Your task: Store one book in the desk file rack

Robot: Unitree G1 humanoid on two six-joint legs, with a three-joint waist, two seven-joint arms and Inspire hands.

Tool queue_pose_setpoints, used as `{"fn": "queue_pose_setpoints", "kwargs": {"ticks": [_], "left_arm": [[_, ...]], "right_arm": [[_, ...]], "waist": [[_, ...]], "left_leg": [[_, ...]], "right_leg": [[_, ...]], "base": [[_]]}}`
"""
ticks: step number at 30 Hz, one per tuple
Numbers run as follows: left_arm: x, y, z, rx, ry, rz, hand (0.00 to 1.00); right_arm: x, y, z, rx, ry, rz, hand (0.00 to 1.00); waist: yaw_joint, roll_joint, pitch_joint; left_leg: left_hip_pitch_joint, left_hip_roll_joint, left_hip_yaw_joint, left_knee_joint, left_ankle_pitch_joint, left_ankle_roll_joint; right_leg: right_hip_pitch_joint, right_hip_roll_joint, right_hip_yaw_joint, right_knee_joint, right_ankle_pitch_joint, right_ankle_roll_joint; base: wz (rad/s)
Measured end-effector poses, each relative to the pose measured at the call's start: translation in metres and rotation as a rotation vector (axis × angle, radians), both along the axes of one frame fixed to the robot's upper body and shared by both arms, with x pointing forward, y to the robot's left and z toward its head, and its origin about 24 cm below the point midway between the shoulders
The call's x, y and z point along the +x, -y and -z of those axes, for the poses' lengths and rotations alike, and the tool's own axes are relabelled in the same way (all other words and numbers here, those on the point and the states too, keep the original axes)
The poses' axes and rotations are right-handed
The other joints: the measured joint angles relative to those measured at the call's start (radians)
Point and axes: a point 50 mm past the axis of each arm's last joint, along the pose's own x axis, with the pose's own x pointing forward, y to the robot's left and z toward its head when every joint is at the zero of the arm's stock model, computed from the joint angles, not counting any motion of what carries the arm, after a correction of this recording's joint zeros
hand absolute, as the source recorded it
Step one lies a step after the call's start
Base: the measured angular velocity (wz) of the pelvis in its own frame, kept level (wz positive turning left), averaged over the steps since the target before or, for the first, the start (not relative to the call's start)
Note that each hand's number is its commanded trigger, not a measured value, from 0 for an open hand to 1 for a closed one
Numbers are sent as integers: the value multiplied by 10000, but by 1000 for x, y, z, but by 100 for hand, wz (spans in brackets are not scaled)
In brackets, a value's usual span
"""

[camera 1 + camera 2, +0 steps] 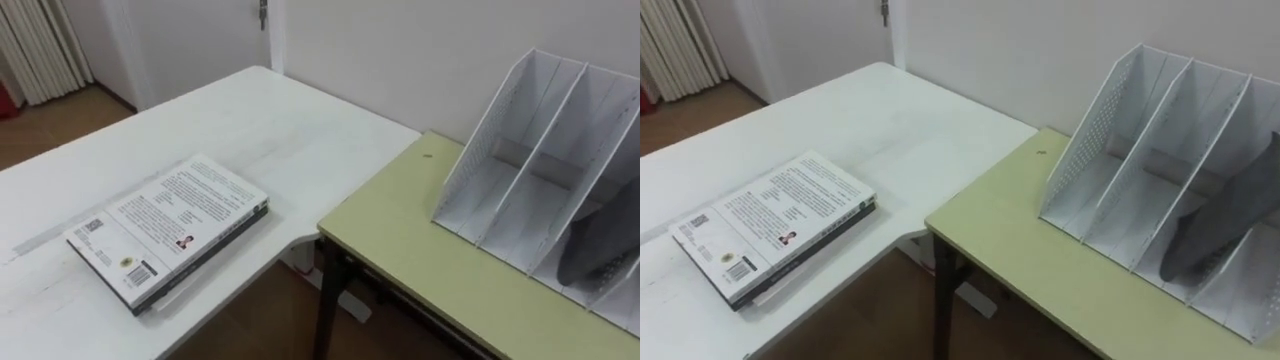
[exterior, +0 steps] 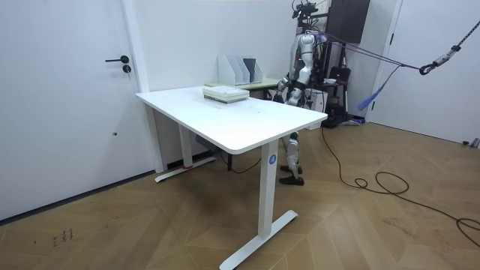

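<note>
- White worktop (image 1: 260,130) takes up the left of my head view. The book (image 1: 170,228) lies flat on it near the edge closest to me, back cover up with printed text and a barcode.
- It rests squarely on a darker lower book (image 1: 222,240).
- Green worktop (image 1: 420,270) sits to the right, its corner just beside the white one. I cannot tell whether the two touch.
- On the green worktop, against the wall, the rack (image 1: 540,170) stands upright, well apart from the book.
- A dark sheet (image 1: 605,245) leans in the third compartment from the left.
- From the room view, the robot stands upright behind the white worktop, to the room view's right of the rack.
- My left hand (image 2: 280,91) hangs low at hip height by the worktops. It is open and grips nothing.
- Wood floor (image 1: 250,320) shows between the two worktops.
</note>
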Motion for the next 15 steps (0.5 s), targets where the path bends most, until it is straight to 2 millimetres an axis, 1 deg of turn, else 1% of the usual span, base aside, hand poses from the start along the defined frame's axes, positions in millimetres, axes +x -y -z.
{"fn": "queue_pose_setpoints", "kwargs": {"ticks": [1,2,3,4,5,6,8,10,11,15], "left_arm": [[-2,0,1,22,-106,-95,0],[-4,0,1,23,-168,-127,0],[-5,0,2,62,-237,-221,0],[-8,0,2,146,-321,-283,0],[-9,-1,2,175,-357,-292,0],[-10,-1,2,224,-387,-317,0],[-11,0,3,330,-404,-500,0],[-16,1,4,401,-581,-800,0],[-16,1,4,413,-616,-815,0],[-17,2,5,715,-737,-912,0]], "right_arm": [[-16,4,3,-241,-473,300,0],[-24,5,4,-347,-698,432,0],[-38,7,6,-487,-1159,701,0],[-48,5,7,-519,-1460,940,0],[-52,3,8,-495,-1553,1123,0],[-60,-1,10,-342,-1710,1642,0],[-67,-7,12,-70,-1823,2452,0],[-75,-12,13,84,-1986,3621,0],[-77,-13,14,113,-2013,3923,0],[-87,-14,14,200,-1947,6073,0]], "waist": [[-71,26,20],[-91,39,34],[-122,75,37],[-230,89,37],[-243,93,39],[-264,108,37],[-349,102,40],[-529,152,19],[-549,160,20],[-684,216,33]], "left_leg": [[39,-19,19,-7,2,4],[92,-19,24,-21,2,4],[190,-12,17,-60,1,5],[252,2,15,-99,1,5],[290,6,23,-139,1,5],[338,13,26,-191,1,5],[337,3,24,-218,1,5],[345,-4,44,-216,1,5],[346,-6,50,-216,1,5],[360,-26,29,-214,1,5]], "right_leg": [[58,-23,-27,-15,-19,20],[99,-32,-29,-15,-32,29],[191,-52,-28,-12,-77,47],[216,-60,-5,3,-113,51],[209,-54,41,14,-130,48],[178,-48,75,52,-161,34],[95,-50,147,199,-237,42],[130,-51,147,228,-239,45],[126,-51,154,239,-239,45],[124,-49,168,236,-241,46]], "base": [[11],[7],[0],[-4],[-13],[-15],[-5],[2],[0],[0]]}}
